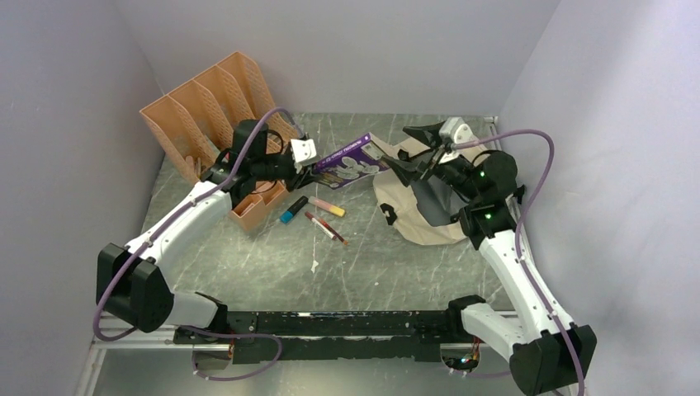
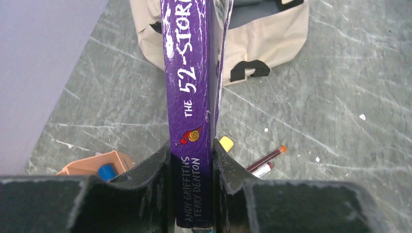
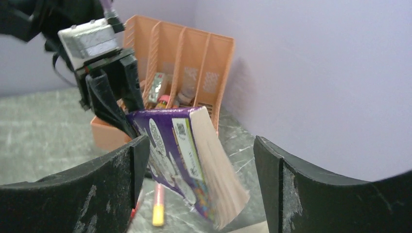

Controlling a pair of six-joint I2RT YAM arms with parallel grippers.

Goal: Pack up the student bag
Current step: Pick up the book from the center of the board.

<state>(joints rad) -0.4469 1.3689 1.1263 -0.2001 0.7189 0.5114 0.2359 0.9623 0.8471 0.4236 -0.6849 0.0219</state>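
**A:** Purple paperback (image 2: 188, 87), with "The 52-Stor…" along its spine. Who has it?

**B:** The left hand (image 2: 193, 160) has it, clamped across the spine's lower end where the authors' names are printed. The book hangs clear of the counter (image 1: 371, 264) and reaches toward the other arm.

**A:** And the right hand (image 3: 199, 141)?

**B:** It is spread wide, with a finger on either side of the book's free end. I can't see either finger touching a cover.

**A:** Where is the student bag (image 1: 417, 224)?

**B:** It lies on the counter at the far right, below the right hand. Its mouth gapes open and shows dark grey lining. The book's free end is near its left edge.

**A:** Anything else?

**B:** An orange file organizer (image 1: 206, 99) stands at the far left, with a small orange tub (image 1: 252, 213) in front of it. Between the tub and the bag lie a blue-capped marker (image 1: 293, 209), a yellow-tipped pen (image 1: 327, 205) and a red pen (image 1: 326, 228).
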